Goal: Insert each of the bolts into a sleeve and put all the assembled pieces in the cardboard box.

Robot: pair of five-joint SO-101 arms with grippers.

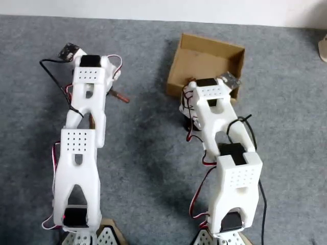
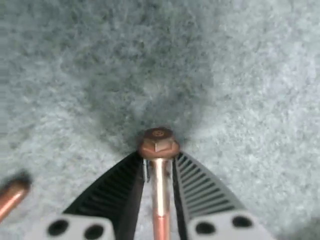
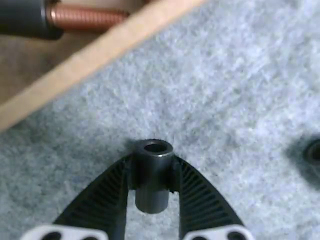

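Left gripper (image 2: 159, 161): clamped on 1 copper bolt (image 2: 158, 145), head past the fingertips, over the grey mat (image 2: 240, 75).
Right gripper (image 3: 152, 167): clamped on 1 black sleeve (image 3: 151, 195), bore facing the camera.
Beside left: 2nd bolt (image 2: 11, 196) lying on the mat.
Beside right: cardboard box (image 3: 100, 55) wall near the held sleeve; assembled piece (image 3: 75, 17) inside; spare sleeve (image 3: 314, 152) on the mat.
Bolt-head stamp: unreadable.

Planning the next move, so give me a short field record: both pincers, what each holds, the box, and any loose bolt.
left pincer: shut on bolt, head past the tips
right pincer: shut on sleeve, no bolt in it yet
cardboard box: one assembled piece inside
loose bolt: lying on the carpet near the left pincer
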